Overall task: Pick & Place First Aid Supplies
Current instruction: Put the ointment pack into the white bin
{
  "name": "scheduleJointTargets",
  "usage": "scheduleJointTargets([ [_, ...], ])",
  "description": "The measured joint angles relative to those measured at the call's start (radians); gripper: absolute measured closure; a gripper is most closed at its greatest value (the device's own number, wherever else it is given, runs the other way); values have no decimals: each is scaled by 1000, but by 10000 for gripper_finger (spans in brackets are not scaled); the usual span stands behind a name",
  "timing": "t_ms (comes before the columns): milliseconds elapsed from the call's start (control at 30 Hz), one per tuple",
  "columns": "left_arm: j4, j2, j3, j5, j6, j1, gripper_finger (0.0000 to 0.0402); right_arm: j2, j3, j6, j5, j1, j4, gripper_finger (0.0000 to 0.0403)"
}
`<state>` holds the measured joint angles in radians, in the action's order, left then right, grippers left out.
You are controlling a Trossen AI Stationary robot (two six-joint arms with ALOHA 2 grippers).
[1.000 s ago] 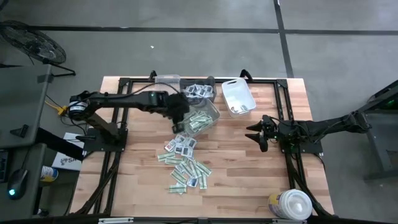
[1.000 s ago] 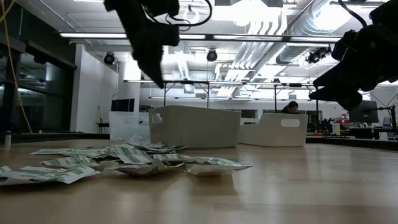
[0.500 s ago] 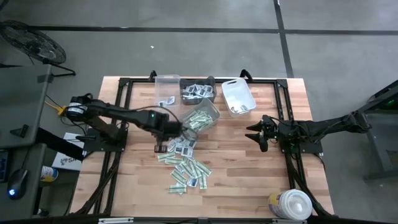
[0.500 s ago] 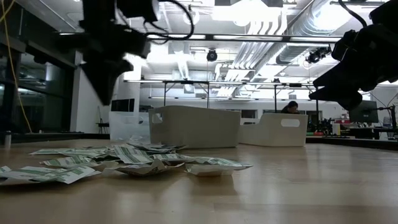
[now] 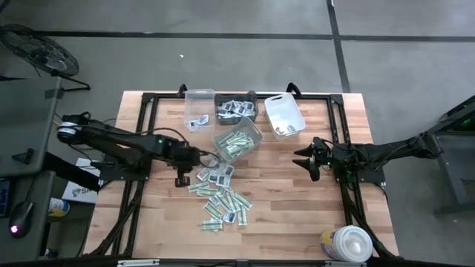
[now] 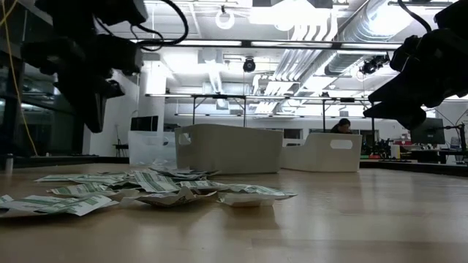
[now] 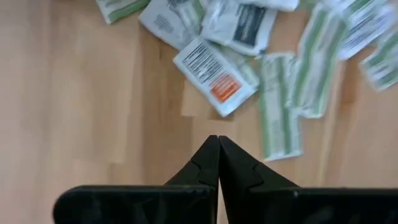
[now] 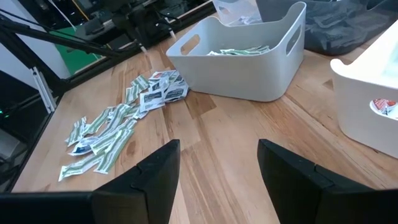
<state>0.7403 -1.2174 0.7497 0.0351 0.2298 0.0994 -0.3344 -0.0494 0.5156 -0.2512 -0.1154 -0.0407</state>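
Left gripper [image 7: 218, 138] pinched shut, empty, centre-left of high view beside packets [image 5: 220, 194] heaped mid-table; right gripper [image 8: 217, 158] half open at right. Risk: closed fingers descending shove packets instead of gripping

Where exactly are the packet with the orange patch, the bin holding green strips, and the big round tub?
Packet with the orange patch [image 7: 214, 77]: left wrist view, middle of its printed face.
Bin holding green strips [image 5: 254, 128]: high view, its rim's right corner.
Round tub [image 5: 349, 243]: high view, centre of its white lid.
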Motion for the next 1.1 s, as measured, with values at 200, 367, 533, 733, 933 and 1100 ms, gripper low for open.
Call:
scheduleJointTargets([
  [200,-129,118,-123,-113,87,-51,401,0,0,0,0,0,0,195],
  [367,-228,152,-187,-158,178,-62,401,0,0,0,0,0,0,195],
  [533,-339,154,-232,-179,264,-60,401,0,0,0,0,0,0,195],
  [733,-469,154,-274,-208,319,-60,401,0,0,0,0,0,0,195],
  [933,-509,154,-275,-244,327,-60,401,0,0,0,0,0,0,195],
  [1100,-500,154,-275,-262,356,-60,401,0,0,0,0,0,0,195],
])
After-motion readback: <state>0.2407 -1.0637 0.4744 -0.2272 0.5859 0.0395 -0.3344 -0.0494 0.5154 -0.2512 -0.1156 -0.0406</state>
